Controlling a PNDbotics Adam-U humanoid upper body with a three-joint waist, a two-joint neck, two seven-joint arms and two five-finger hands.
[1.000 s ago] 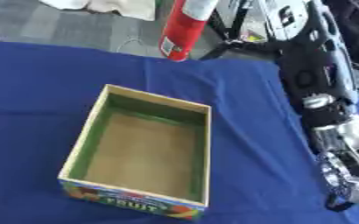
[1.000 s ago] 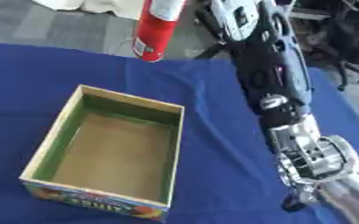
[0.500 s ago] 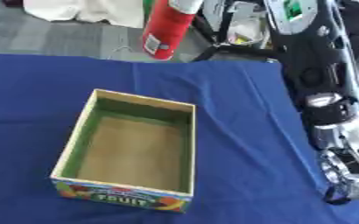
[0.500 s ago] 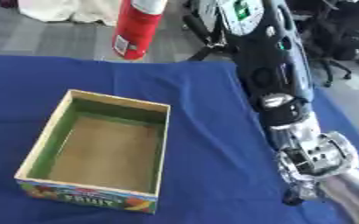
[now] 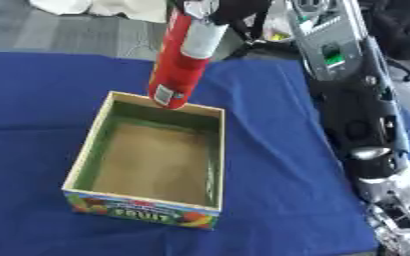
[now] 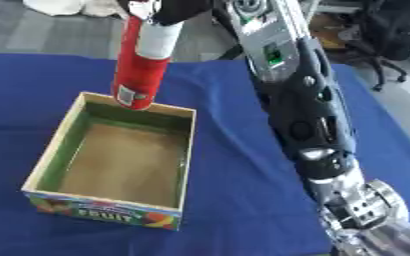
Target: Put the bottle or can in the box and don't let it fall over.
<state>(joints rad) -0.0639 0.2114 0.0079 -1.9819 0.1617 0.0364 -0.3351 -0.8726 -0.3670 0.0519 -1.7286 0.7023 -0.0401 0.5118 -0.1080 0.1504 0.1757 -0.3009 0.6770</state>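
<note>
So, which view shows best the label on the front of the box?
The left eye view: the front label of the fruit box sits fully in frame, with "FRUIT" readable. The right eye view shows the same label, nearer the lower-left corner, not better.

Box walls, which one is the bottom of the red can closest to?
The far wall, opposite the fruit-printed near wall. The red can, held at its top by the right hand, hangs tilted with its base just over that far rim.
</note>
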